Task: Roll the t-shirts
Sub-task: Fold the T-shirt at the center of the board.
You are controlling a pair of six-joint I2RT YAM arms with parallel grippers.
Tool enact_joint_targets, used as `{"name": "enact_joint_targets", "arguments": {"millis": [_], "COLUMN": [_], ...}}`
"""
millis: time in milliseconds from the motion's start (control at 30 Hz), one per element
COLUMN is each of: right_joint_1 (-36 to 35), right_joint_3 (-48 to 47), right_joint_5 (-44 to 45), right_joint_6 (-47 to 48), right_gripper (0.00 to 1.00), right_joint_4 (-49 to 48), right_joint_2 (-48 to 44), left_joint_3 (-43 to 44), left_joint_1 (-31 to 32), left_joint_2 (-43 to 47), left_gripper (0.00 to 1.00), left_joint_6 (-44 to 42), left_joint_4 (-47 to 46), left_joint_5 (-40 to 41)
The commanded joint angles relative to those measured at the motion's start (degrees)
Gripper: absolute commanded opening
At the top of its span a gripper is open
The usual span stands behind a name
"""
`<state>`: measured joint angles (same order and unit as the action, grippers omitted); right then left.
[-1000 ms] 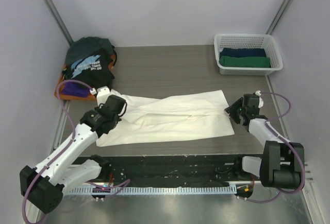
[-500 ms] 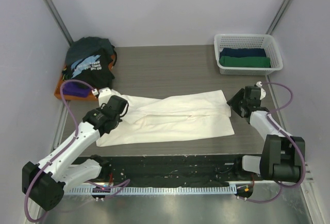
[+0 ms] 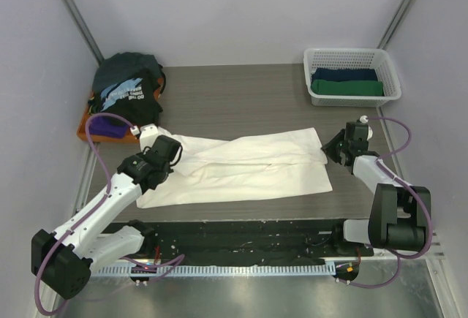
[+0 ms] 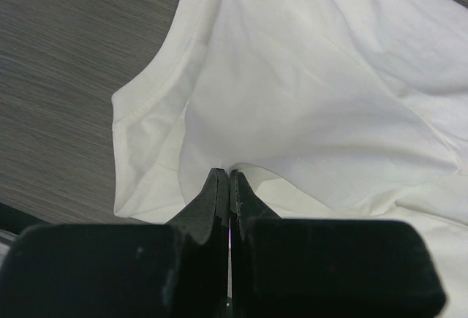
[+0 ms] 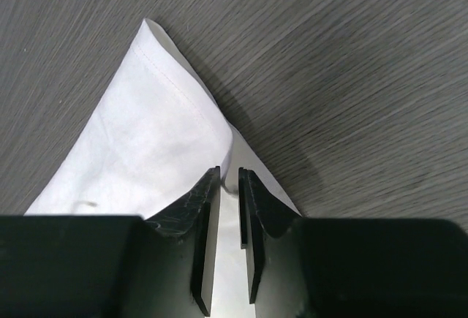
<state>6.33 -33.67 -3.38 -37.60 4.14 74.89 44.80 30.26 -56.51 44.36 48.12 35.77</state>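
Note:
A cream-white t-shirt [image 3: 248,161] lies spread flat across the middle of the table, plain side up. My left gripper [image 3: 175,159] is at its left end, shut on a raised pinch of the cloth [image 4: 307,91]; in the left wrist view its tips [image 4: 230,172] meet with fabric bunched over them. My right gripper [image 3: 330,150] is at the shirt's right edge near the far corner [image 5: 146,128]. Its jaws [image 5: 229,170] stand a narrow gap apart, astride a folded edge of the cloth. More t-shirts, black with pale-blue print and dark teal, are piled [image 3: 128,84] at the back left.
The pile rests on a flat orange tray [image 3: 89,134] with a purple shirt [image 3: 110,124] at its front. A white lattice basket [image 3: 351,58] at the back right holds a rolled navy shirt [image 3: 344,74] and a rolled green one [image 3: 347,88]. Purple walls close in both sides.
My right gripper has moved back along the shirt's right edge toward its far corner; its jaws widened, then narrowed around the edge. The left gripper shifted slightly and stays shut on the cloth.

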Motion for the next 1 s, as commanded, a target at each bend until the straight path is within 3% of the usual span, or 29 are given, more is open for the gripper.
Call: {"name": "enact_joint_targets", "arguments": {"millis": [0,67,133,167,300,433,533,633,667,733,800,967], "right_joint_1": [-0.2,-0.2,-0.2,-0.2,-0.2,-0.2,-0.2,-0.3,-0.2,-0.2,-0.2,-0.2], "right_joint_3": [-0.4,-0.3,-0.2,0.0,1.8,3.6,4.3,4.1,4.0,3.4,2.6,0.5], "right_joint_5": [-1.1,-1.5,-1.5,-1.2,-0.3,-1.7,-2.4,-2.2,-2.0,-1.5,-0.8,0.6], "right_joint_6": [0.0,0.0,0.7,1.0,2.6,2.9,2.5,2.7,2.8,3.0,3.2,3.3], "right_gripper": [0.22,0.24,0.34,0.43,0.49,0.48,0.42,0.27,0.18,0.14,0.03,0.01], "right_joint_4": [-0.7,-0.6,0.0,0.2,-1.1,-3.8,-6.1,-5.6,-5.5,-4.8,-4.5,-1.7], "right_joint_2": [-2.7,-3.0,-2.8,-2.8,-1.9,-0.7,-0.9,-1.2,-1.7,-2.1,-2.6,-3.0], "left_joint_3": [0.4,0.6,0.6,0.6,0.5,0.6,0.6,0.6,0.6,0.6,0.8,2.0], "left_joint_1": [0.1,0.1,0.1,0.1,0.1,0.1,0.1,0.1,0.1,0.1,0.1,0.1], "left_joint_2": [0.3,0.2,-0.1,0.0,0.1,0.0,-0.2,-0.2,-0.2,-0.1,-0.4,-2.4], "left_gripper": [0.00,0.00,0.00,0.00,0.00,0.00,0.00,0.00,0.00,0.00,0.00,0.00], "left_joint_6": [-0.4,-0.5,-0.5,-0.5,-0.6,-0.9,-0.9,-1.0,-1.0,-1.1,-1.2,-2.1], "left_joint_4": [-1.7,-1.9,-1.7,-1.7,-2.1,-2.3,-2.2,-2.2,-2.3,-2.3,-2.5,-3.8], "left_joint_5": [2.5,2.6,2.5,2.5,2.4,2.2,2.0,2.0,2.0,2.3,2.6,4.4]}}
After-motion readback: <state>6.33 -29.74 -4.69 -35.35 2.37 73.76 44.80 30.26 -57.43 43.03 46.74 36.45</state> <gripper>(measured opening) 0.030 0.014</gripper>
